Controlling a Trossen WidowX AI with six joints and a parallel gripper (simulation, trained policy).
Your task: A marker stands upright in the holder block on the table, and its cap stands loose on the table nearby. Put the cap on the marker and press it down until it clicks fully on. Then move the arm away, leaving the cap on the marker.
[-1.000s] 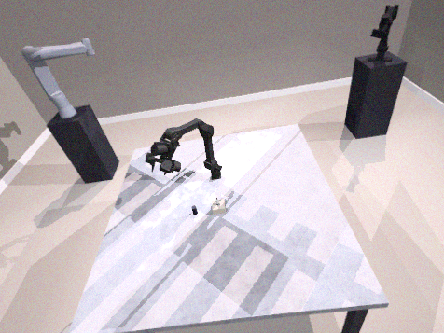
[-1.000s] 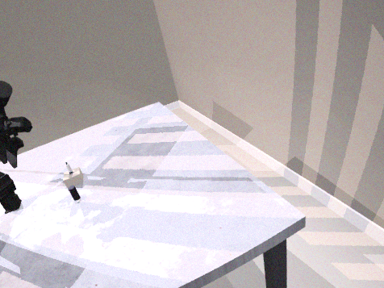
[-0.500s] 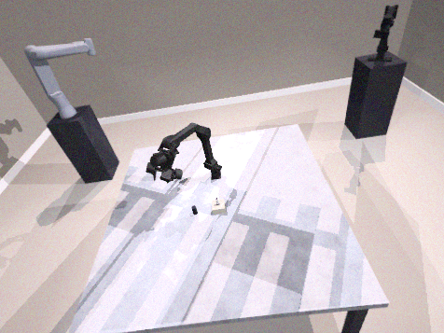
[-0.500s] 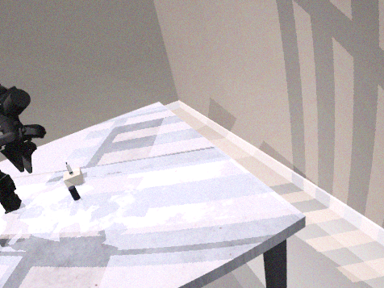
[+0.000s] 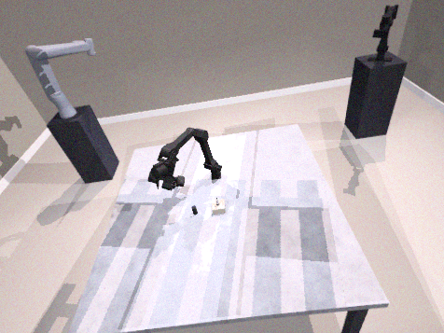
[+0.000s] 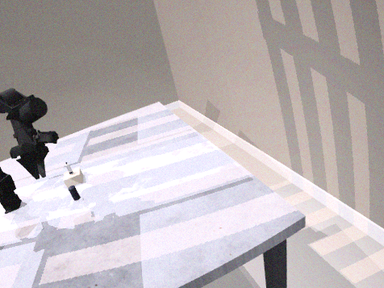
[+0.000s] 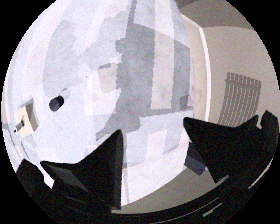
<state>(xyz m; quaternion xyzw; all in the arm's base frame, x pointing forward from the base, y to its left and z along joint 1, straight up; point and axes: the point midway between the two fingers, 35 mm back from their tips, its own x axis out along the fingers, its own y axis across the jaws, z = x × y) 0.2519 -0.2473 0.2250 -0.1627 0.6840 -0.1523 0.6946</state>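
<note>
"What does the top view establish about the task pieces?"

"The holder block (image 5: 218, 210) (image 6: 74, 178) (image 7: 30, 120) rests on the table (image 5: 289, 238) (image 6: 202, 246) (image 7: 75, 65), with the marker (image 5: 216, 201) (image 6: 68, 168) (image 7: 20, 124) upright in it. The black cap (image 5: 195, 210) (image 6: 74, 193) (image 7: 56, 103) is on the table top, left of the block and apart from it; the marker's tip is uncovered."

"And the gripper (image 5: 164, 187) (image 6: 40, 177) (image 7: 154, 127)?"

"Released. In the wrist view its two dark fingers stand well apart, with nothing between them. In the top view it lies to the left and far side of the cap, touching neither cap nor block."

"How is the working arm (image 5: 201, 137) (image 6: 24, 117) arranged?"

"It rises from its foot on the far part of the table, bends at the top and reaches down to the left. The exterior view shows the fingers pointing downward, left of the block, with the cap on the near side of the block."

"What stands behind?"

"A grey arm (image 5: 65, 48) on a dark pedestal (image 5: 84, 145) at far left; a second black arm (image 5: 384, 30) on another pedestal (image 5: 375, 95) at far right."
</note>
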